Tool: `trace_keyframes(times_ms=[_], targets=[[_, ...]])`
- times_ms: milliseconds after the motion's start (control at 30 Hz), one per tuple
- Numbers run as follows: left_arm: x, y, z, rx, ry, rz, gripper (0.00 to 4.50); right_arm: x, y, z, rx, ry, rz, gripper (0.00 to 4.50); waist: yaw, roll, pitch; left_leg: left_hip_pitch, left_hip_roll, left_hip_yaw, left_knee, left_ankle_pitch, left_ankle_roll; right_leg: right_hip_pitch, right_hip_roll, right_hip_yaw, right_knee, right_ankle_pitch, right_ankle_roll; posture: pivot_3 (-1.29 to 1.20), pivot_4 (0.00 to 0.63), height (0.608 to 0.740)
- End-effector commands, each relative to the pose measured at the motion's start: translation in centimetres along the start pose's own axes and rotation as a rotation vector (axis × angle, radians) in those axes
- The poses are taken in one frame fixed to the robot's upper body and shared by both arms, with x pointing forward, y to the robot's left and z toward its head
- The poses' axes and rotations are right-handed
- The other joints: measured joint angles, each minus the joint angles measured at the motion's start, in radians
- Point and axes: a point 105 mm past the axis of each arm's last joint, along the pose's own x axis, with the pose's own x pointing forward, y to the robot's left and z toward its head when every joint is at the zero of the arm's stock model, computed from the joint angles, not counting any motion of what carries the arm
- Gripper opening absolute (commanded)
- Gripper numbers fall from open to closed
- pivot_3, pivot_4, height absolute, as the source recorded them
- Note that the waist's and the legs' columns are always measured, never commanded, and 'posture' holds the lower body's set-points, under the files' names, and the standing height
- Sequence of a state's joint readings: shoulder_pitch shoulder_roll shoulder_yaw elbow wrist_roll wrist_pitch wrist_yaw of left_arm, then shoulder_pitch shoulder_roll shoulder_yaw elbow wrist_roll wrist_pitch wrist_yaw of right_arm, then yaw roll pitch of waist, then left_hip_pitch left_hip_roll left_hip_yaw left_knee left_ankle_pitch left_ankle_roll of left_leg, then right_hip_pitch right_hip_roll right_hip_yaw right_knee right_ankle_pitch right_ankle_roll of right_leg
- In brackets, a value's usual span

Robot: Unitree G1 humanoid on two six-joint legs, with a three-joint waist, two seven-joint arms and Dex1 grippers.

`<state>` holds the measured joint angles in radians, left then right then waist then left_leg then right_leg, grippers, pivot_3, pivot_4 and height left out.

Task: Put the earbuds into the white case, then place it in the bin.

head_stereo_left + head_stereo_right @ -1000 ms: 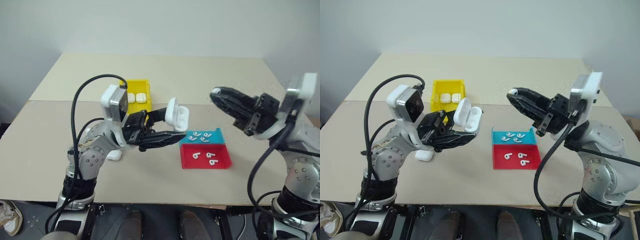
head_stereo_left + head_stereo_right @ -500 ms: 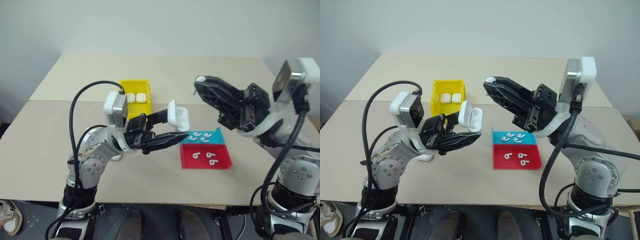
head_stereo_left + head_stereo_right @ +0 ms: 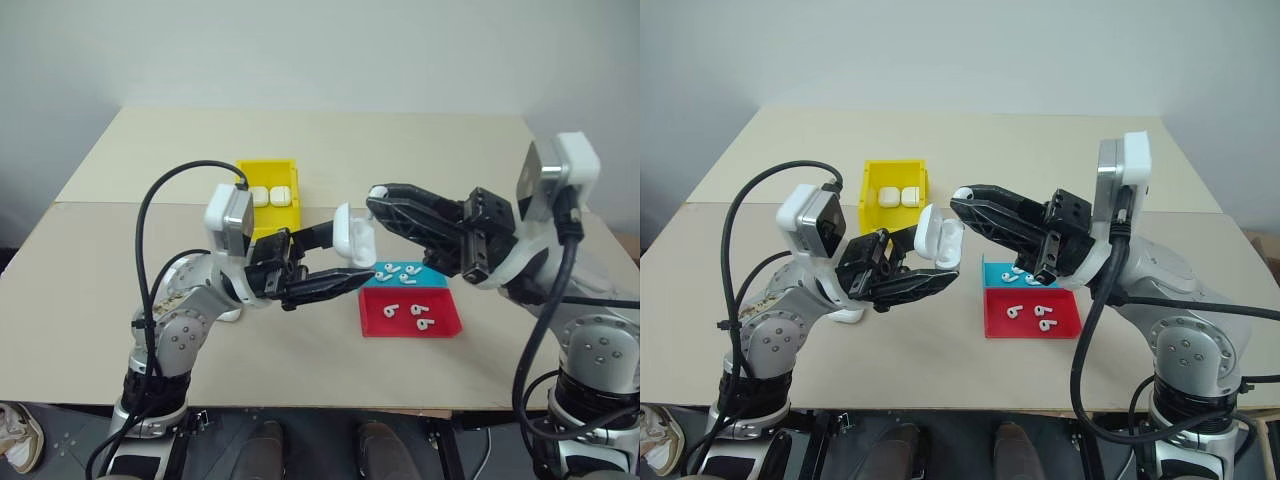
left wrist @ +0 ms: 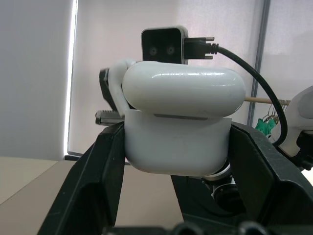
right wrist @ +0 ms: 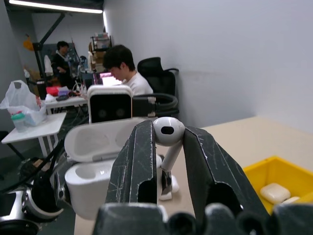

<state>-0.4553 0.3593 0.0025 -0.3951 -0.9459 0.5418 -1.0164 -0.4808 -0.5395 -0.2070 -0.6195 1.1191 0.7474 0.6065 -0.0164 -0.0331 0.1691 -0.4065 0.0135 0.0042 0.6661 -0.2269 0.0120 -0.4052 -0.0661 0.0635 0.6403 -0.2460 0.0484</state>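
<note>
My left gripper [image 3: 350, 256] is shut on the white case [image 3: 353, 236] and holds it above the middle of the table with its lid hinged open. My right gripper [image 3: 380, 202] reaches in from the right, shut on one of the earbuds [image 5: 168, 134], whose stem sits between the fingers. That earbud hangs just beside the open case [image 5: 100, 161], close to its cavity. The yellow bin [image 3: 270, 163] stands behind the left arm with two closed cases [image 3: 270, 197] inside.
A teal-and-red tray [image 3: 445, 322] with several loose earbuds [image 3: 404, 272] lies below the right gripper. Another white case [image 3: 847, 315] rests on the table by the left arm. The right wrist view catches people seated at desks in the room behind.
The right gripper has swung left with the earbud and rolled, closing on the open case. The left gripper has kept the case in place.
</note>
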Motion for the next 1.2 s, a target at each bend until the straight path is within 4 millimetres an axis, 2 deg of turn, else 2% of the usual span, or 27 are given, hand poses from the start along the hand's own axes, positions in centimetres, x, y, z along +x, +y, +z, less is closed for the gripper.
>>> trace_keyframes(times_ms=[33,633,833,1200], targets=[[0.3,-0.1,0.8,0.034,-0.028,-0.017,2.83,0.3,1.1,0.4,-0.027,-0.006,0.058,0.61,0.0,0.0,0.0,0.0,0.0,0.0,0.0,0.0,0.0,0.0,0.0,0.0,0.0,0.0,0.0,0.0,0.15,0.74],[0.3,0.0,0.8,0.025,-0.028,-0.025,2.83,0.3,1.2,2.4,-0.016,-0.123,0.08,0.61,0.0,0.0,0.0,0.0,0.0,0.0,0.0,0.0,0.0,0.0,0.0,0.0,0.0,0.0,0.0,0.0,0.15,0.74],[0.4,0.0,0.8,0.024,-0.032,-0.023,2.83,0.4,1.3,1.1,-0.02,-0.044,0.078,0.61,0.0,0.0,0.0,0.0,0.0,0.0,0.0,0.0,0.0,0.0,0.0,0.0,0.0,0.0,0.0,0.0,0.15,0.74],[0.4,-0.1,0.8,0.025,-0.036,-0.023,2.83,0.7,0.8,-0.1,-0.054,0.016,0.07,0.61,0.001,0.0,0.0,0.0,0.0,0.0,0.0,0.0,0.0,0.0,0.0,0.0,0.0,0.0,0.0,0.0,0.15,0.74]])
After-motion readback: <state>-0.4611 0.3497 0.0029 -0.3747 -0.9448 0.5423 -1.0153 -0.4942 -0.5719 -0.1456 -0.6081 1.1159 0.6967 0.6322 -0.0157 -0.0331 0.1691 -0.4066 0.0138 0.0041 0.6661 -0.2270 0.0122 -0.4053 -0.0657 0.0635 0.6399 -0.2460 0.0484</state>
